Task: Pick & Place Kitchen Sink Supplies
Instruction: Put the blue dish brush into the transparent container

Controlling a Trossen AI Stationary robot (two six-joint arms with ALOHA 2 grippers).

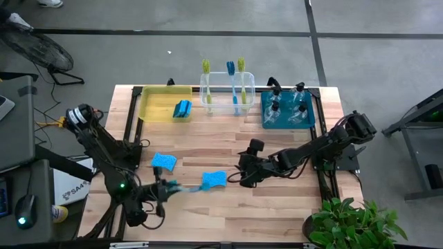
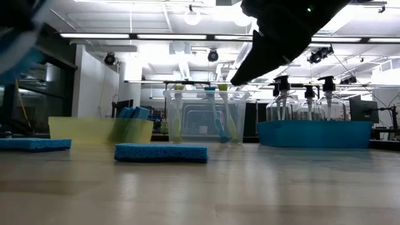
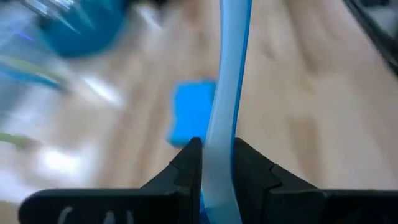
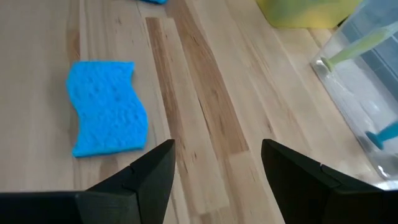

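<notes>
While both arms reach over the table:
Left gripper (image 1: 168, 185): clamped on a blue dish brush (image 3: 225, 93), near front edge.
Right gripper (image 4: 214, 163): fingers apart, just beside a blue sponge (image 4: 109, 106).
Second sponge (image 1: 164, 161): loose on table.

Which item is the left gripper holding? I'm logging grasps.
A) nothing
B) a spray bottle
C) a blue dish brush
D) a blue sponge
C: the left gripper is shut on the blue brush handle, with a sponge lying loose on the table beyond.
</notes>
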